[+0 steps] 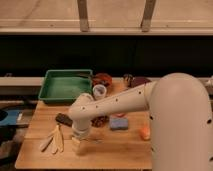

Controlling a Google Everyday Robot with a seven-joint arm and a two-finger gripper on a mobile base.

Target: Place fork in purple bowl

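Camera view, working across the pale wooden table [115, 150] from its left edge.

- Far left, near the front: pale cream wooden utensils [54, 141] lie fanned out flat. They are not the target and nothing touches them.
- Behind them: a black rectangular block [63, 119] lies flat, and a green rectangular plastic tray [65, 85] sits at the back left corner.
- The gripper [78, 142] is low over the table, just right of the wooden utensils and in front of the block. The white arm [115, 102] reaches in from the right and bends down at the wrist, which I judge to be an approach from above for a flat object.
- Its jaws stand apart with nothing between them, so no grasp has been made.
- The small slim silver metal fork [93, 141] lies flat on the wood just right of the gripper. It shows as a thin bright line running left to right. I cannot tell which end has the tines.
- The fork is thin and lies low, so I judge the fingers must come almost to the table surface to catch it.
- Middle, at the back: a small white cup [100, 90] stands just in front of a reddish-brown bowl [102, 79].
- Right of centre: a blue rectangular sponge [119, 123] lies flat.
- Back right: the round dark purple bowl [137, 81] is partly hidden by the arm. It is well apart from the fork, so the carry has to cross the table diagonally.
- Nearer the front: a small orange object [145, 132] sits near the arm.
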